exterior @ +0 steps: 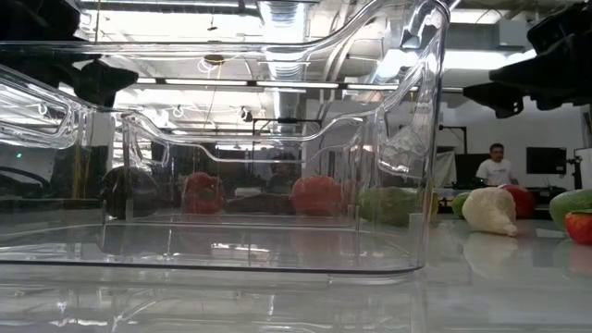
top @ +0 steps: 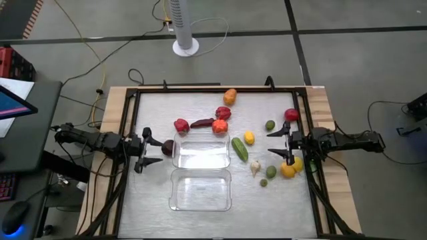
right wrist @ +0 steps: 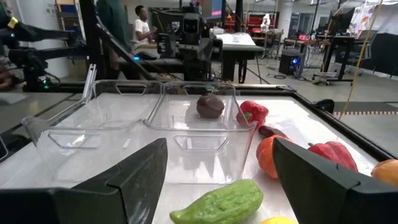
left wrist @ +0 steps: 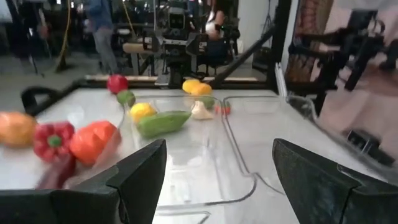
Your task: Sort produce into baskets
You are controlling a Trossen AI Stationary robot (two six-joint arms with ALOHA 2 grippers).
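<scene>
The table (top: 133, 200) is the biggest thing here, shiny and grey, and the two arms reach in from its two sides. Next come the two baskets in the middle — the far basket (top: 200, 152) and the near basket (top: 200, 189) sit end to end, touching, and both look empty. The left gripper (top: 141, 151) hangs at the left side, just beside the far basket, with its fingers spread wide and nothing in them. The right gripper (top: 285, 143) hangs at the right side the same way — fingers apart, holding nothing. The produce is all out on the table and none of it is sorted yet. A green cucumber (top: 239, 148) lies just beside the right wall of the far basket, and a dark purple piece (top: 167, 148) sits by its left wall, near the left gripper. A red pepper (top: 181, 125), a dark chili (top: 201, 123) and an orange tomato (top: 219, 127) sit in a row behind the baskets. Right of the baskets are a yellow lemon (top: 249, 138), a pale garlic bulb (top: 255, 167) and a small green lime (top: 269, 125). I think the job is just starting. To do this step well, each arm should pick the piece closest to it, come straight down over its middle, and close softly so the round toy does not roll away or bump the basket wall.
</scene>
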